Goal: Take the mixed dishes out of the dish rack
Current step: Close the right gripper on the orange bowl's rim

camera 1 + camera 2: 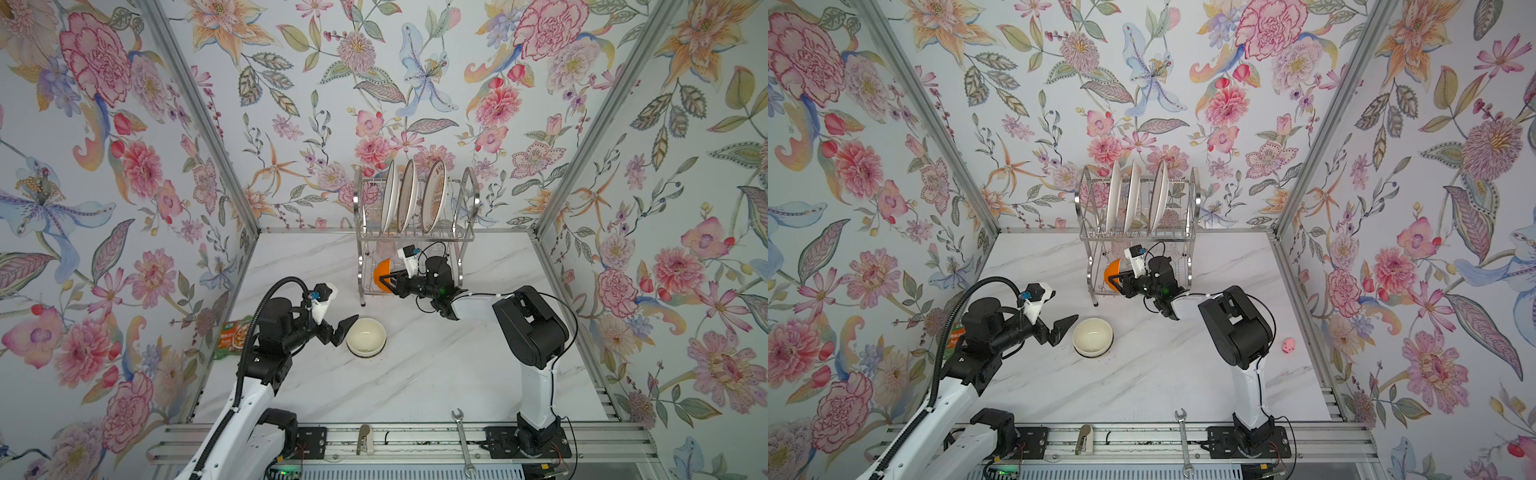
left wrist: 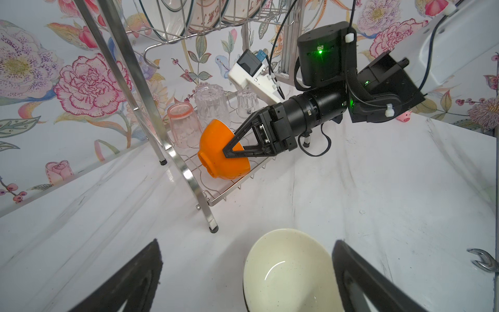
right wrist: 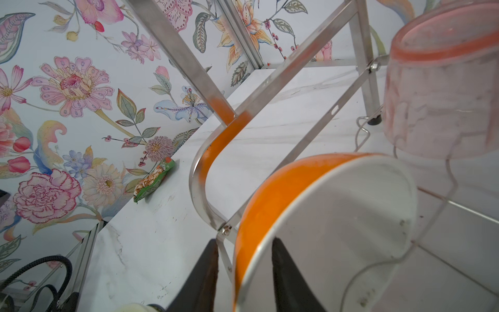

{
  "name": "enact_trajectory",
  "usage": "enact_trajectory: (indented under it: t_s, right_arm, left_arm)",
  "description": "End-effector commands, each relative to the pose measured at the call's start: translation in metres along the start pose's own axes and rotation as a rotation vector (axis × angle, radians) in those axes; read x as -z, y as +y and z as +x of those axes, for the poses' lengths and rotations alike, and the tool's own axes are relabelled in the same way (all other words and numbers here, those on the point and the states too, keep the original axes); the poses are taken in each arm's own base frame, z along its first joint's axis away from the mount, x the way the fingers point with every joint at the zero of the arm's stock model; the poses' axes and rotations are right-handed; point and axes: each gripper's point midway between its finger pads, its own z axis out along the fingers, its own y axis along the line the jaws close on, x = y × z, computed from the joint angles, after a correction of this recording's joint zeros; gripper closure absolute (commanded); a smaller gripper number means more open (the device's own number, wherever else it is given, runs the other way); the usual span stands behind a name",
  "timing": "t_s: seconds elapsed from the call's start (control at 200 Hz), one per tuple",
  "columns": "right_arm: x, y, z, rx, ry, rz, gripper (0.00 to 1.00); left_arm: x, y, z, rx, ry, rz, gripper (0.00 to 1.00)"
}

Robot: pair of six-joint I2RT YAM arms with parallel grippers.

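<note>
The right end effector (image 3: 244, 270) is low inside the rack (image 1: 360, 216). One finger (image 3: 286, 275) is inside the orange bowl (image 3: 270, 194) and the other is outside, with the rim between them. There is a small gap by the outer finger, so I cannot tell if it is squeezing the bowl. The bowl lies tipped on its side on the low shelf.

Just past the outer finger is the rack's bent side bar (image 3: 205, 167), very close. Right behind the bowl stands a pink tumbler (image 3: 437, 94), upside down. Past it are two clear tumblers (image 2: 212, 104). Above this end effector is the top shelf, with three plates (image 1: 407, 195) standing on edge.

The left end effector (image 1: 343, 330) is wide open and holds nothing. A cream bowl (image 1: 365, 336) sits upright on the worktop (image 1: 436, 374) just in front of it, partly between the fingers.

Back past its wrist, by the wall, lies a snack packet (image 1: 232, 336). A wrench (image 1: 463, 440) lies at the front edge, well behind both end effectors. A little pink pig toy (image 1: 1288, 345) sits far back from the right end effector, past the arm's elbow.
</note>
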Motion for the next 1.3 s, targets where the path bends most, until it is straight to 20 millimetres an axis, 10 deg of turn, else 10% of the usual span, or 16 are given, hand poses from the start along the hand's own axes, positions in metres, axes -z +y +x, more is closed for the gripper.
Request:
enact_trajectory:
  t_s: [0.0,1.296]
  right_arm:
    - [-0.006,0.000,-0.009,-0.010,-0.025,-0.032,0.70]
    - [0.002,0.012,-0.050,-0.110,-0.166,-0.241,1.00]
  left_arm:
    - [-0.003,-0.002,0.003,-0.015,-0.003,0.004,0.01]
    - [-0.004,0.009,-0.004,0.013,-0.016,-0.068,0.01]
